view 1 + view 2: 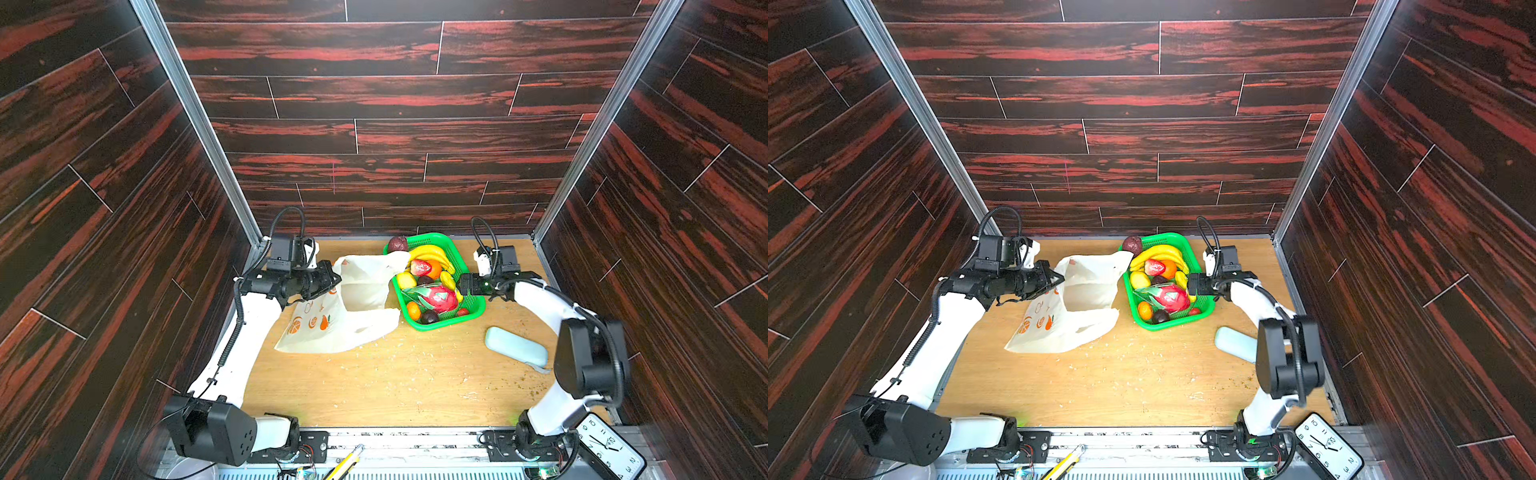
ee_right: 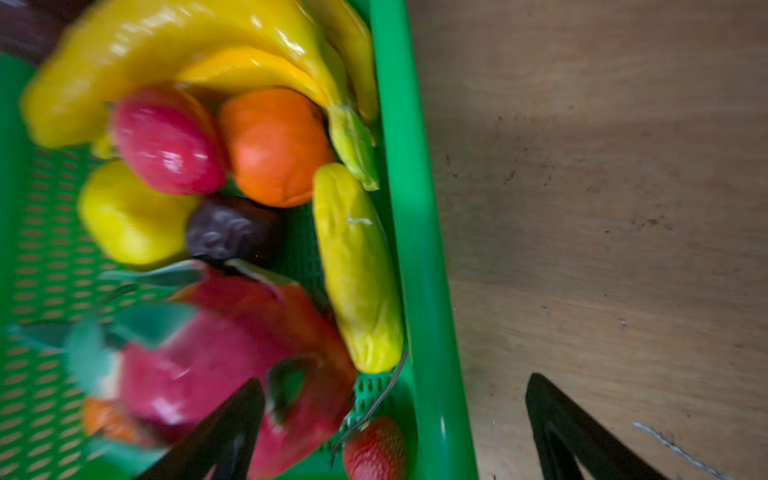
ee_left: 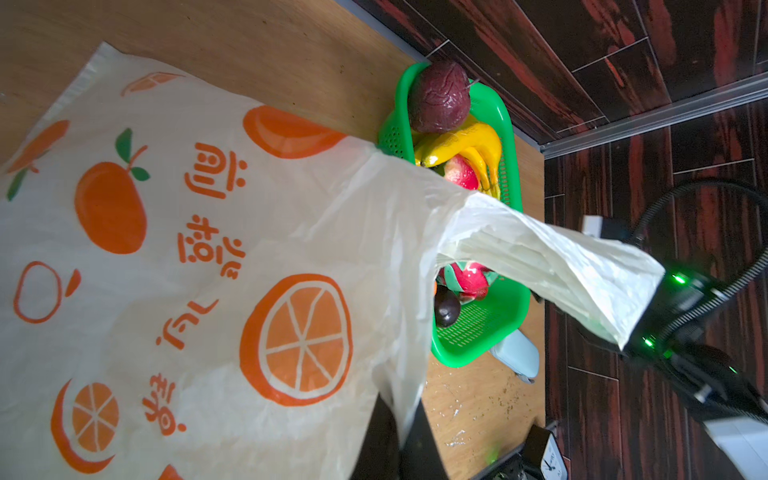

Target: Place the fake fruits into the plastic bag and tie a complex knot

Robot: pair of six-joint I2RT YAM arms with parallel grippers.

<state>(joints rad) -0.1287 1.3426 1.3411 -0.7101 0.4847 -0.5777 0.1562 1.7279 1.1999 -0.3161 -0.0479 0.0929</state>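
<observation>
Evidently the loading step is only opening: every one of the fake fruits sits in the green basket (image 1: 451,323), at about one o'clock from the table's middle, and no fruit shows inside the plastic bag (image 1: 357,299), which lies just beside the basket at its nine o'clock.

The left gripper (image 1: 334,278) is clenched on the bag's edge at the bag's ten o'clock. In the left wrist view the film runs up between its dark fingers (image 3: 419,440), so the mouth is lifted and faces the basket. One strap handle drapes onto the basket's near rim.

The right gripper (image 2: 395,382) hangs at the basket's three o'clock with its jaws spread wide and nothing between them. In the right wrist view it straddles the basket wall: one finger is over the dragon fruit (image 2: 216,357), the other over bare table outside.

Around that fruit lie the bananas (image 1: 432,252), an orange (image 2: 274,145), a lemon (image 2: 129,212) and a strawberry (image 2: 376,451). A dark purple ball (image 1: 398,244) perches at the basket's eleven o'clock corner. A pale blue pouch (image 1: 515,347) rests well apart at five o'clock.

I judge the next move to be a shift of the basket. The right gripper should close on the basket wall it straddles and pull the basket to the right and toward the front. The glossy, rounded fruits may slip, and the knot comes much later.
</observation>
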